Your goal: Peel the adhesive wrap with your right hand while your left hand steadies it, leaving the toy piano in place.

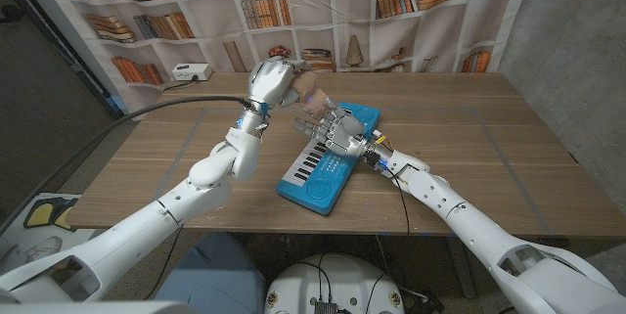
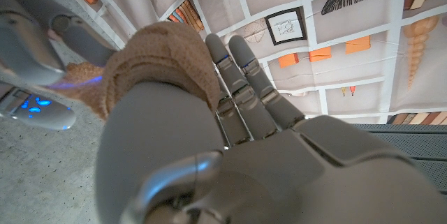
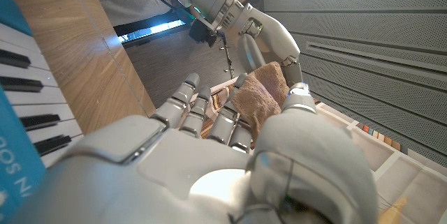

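Both hands grip tan adhesive wrap: left hand raised, right hand over the blue toy piano.

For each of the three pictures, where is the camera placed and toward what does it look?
Head view: on the robot's head, looking down at the table, toy piano and both arms.
Left wrist view: behind the left robot hand, which holds tan adhesive wrap.
Right wrist view: behind the right robot hand, beside the piano keys.
All views share the wrap.
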You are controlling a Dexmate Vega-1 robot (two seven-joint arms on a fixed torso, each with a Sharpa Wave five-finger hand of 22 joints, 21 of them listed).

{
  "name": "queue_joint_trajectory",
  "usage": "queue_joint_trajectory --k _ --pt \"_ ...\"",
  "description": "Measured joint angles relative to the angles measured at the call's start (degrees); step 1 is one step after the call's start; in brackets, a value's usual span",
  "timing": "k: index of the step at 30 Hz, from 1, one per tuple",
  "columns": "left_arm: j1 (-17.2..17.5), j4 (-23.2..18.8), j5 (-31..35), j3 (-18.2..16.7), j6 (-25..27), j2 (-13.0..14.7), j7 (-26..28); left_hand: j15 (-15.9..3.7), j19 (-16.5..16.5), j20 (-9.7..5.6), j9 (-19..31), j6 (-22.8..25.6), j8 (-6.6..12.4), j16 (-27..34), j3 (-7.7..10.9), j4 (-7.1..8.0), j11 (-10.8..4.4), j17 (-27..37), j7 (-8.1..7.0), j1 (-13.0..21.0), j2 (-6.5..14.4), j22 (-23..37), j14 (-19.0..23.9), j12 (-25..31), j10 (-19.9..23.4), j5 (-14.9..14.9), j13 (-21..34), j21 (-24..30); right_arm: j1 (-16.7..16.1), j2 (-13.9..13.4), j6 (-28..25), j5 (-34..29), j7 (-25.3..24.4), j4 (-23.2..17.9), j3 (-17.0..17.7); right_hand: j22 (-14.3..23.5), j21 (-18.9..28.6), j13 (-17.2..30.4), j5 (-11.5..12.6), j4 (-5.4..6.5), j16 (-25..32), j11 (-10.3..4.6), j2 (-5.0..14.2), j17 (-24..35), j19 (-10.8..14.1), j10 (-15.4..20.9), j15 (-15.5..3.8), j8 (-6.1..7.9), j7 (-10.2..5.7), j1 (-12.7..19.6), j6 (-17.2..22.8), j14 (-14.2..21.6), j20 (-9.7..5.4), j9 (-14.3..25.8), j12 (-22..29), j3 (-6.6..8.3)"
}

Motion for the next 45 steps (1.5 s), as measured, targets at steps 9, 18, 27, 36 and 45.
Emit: queue_joint_trajectory --k 9,18,27,36,45 --pt "0.1 -0.1 0.1 0.0 0.1 0.1 -0.5 0.00 0.0 0.00 -0.3 0.0 -0.10 0.0 0.00 0.00 0.00 0.0 0.00 0.0 0.0 0.0 0.0 0.2 0.0 0.0 0.0 0.4 -0.8 -1.1 0.0 0.1 -0.8 -1.8 0.1 0.0 0.6 -0.1 0.0 0.24 0.4 0.10 0.24 -0.1 1.4 2.6 -0.05 0.45 2.06 -0.2 2.1 1.9 0.21 -0.2 0.2 -0.24" --pt "0.4 -0.1 -0.1 0.3 0.1 0.1 -0.7 0.01 -0.5 0.11 -0.3 0.2 -0.22 0.0 0.00 0.00 0.21 0.0 -0.22 0.0 0.0 0.0 0.0 0.2 0.2 0.0 0.0 0.4 -1.2 -2.2 -0.5 0.2 -3.1 -2.8 0.1 0.0 0.8 -0.3 0.0 1.28 0.4 0.64 -1.32 -0.3 2.2 2.7 -0.12 0.16 3.12 -1.8 1.6 1.9 1.02 -0.2 -0.2 -1.28" --pt "0.5 0.7 -0.9 0.4 0.5 -0.5 -0.6 0.01 -0.5 0.11 -0.3 0.2 0.00 0.0 0.00 0.00 0.21 0.0 -0.23 0.0 0.0 0.0 0.0 0.1 0.2 -0.3 0.2 0.8 -1.3 -3.3 -1.1 0.2 -4.3 -3.4 0.1 0.0 0.8 -0.3 0.0 1.58 0.4 1.05 -1.62 -0.3 2.6 2.9 -0.12 0.08 3.92 -3.0 1.4 1.9 1.34 -0.4 -0.2 -2.22" --pt "0.9 2.2 -2.8 0.8 0.9 -1.9 -0.1 0.01 -0.5 0.11 -0.3 0.2 0.00 0.0 0.00 0.00 0.20 0.0 -0.23 0.0 0.0 0.0 0.0 0.1 0.2 -0.5 0.2 0.8 -1.6 -4.4 -1.9 0.1 -5.7 -4.2 0.1 0.0 0.8 -0.3 0.3 1.50 0.4 1.65 -1.72 -0.5 1.6 2.9 0.18 -0.24 4.34 -3.1 1.6 2.2 2.28 -0.4 -0.7 -2.30" --pt "1.0 4.1 -5.2 1.6 1.0 -3.9 1.0 0.22 -1.1 0.10 0.2 -0.4 0.00 -0.2 0.00 0.00 -0.02 0.1 -0.83 0.0 0.0 0.0 -0.2 0.0 0.0 -0.9 0.3 1.2 -1.7 -5.4 -2.8 -0.2 -6.6 -4.8 -0.4 0.0 0.8 -0.3 0.5 1.42 0.4 1.65 -1.72 -0.8 1.4 2.9 0.18 -0.50 4.33 -3.1 1.6 2.2 2.47 -0.4 -1.1 -2.37"
